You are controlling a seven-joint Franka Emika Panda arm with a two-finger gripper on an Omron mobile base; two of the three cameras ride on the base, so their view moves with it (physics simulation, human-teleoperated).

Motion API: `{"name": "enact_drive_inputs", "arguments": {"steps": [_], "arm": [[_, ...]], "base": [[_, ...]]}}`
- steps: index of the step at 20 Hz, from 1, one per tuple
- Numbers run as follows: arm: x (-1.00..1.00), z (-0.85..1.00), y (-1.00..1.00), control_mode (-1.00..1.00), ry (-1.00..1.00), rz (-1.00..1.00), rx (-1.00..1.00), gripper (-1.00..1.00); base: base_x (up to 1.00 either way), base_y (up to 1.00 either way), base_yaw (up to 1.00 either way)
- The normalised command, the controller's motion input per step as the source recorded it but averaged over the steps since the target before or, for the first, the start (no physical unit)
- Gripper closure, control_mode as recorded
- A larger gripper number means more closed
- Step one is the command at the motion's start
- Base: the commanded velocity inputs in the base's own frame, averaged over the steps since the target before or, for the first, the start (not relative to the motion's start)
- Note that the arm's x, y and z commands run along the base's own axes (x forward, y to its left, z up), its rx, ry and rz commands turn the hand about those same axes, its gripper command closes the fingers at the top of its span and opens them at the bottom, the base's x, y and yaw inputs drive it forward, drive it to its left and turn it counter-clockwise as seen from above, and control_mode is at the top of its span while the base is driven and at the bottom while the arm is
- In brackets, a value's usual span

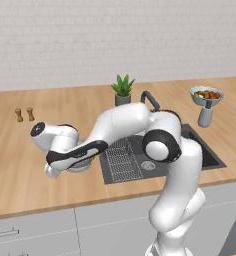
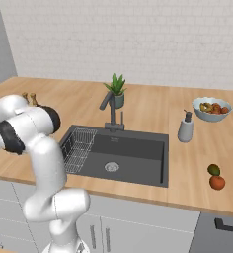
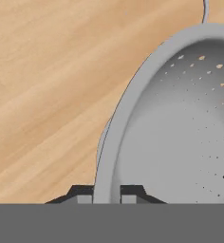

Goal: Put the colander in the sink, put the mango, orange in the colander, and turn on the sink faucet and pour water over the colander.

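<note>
1. End effector: clamped across the colander rim, one finger on each side, likely for lifting.
2. Colander: on the bench, left of the sink.

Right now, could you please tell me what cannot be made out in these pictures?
- Shiny perforated metal colander: hand view's right edge cuts it off; in left base view the arm hides most of it.
- Dark two-finger gripper, shut on the rim: grey band hides the fingers' lower part.
- Pale fruit bowl: contents too small to identify.
</note>
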Motion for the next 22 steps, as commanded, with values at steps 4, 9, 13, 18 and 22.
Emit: {"name": "enact_drive_inputs", "arguments": {"steps": [4,9,13,18,22], "arm": [[-0.51,0.44,-1.00,-1.00,-0.12,0.00,0.11,1.00],[-0.26,0.44,-1.00,-1.00,-0.03,0.00,0.14,1.00],[-0.05,0.34,-1.00,-1.00,0.00,0.00,0.14,1.00],[0.00,0.08,-1.00,-1.00,0.00,0.00,0.07,1.00],[0.00,0.00,-0.87,-1.00,0.00,0.00,0.00,1.00]], "base": [[0.00,0.00,0.00],[0.00,0.00,0.00],[0.00,0.00,0.00],[0.00,0.00,0.00],[0.00,0.00,0.00]]}}
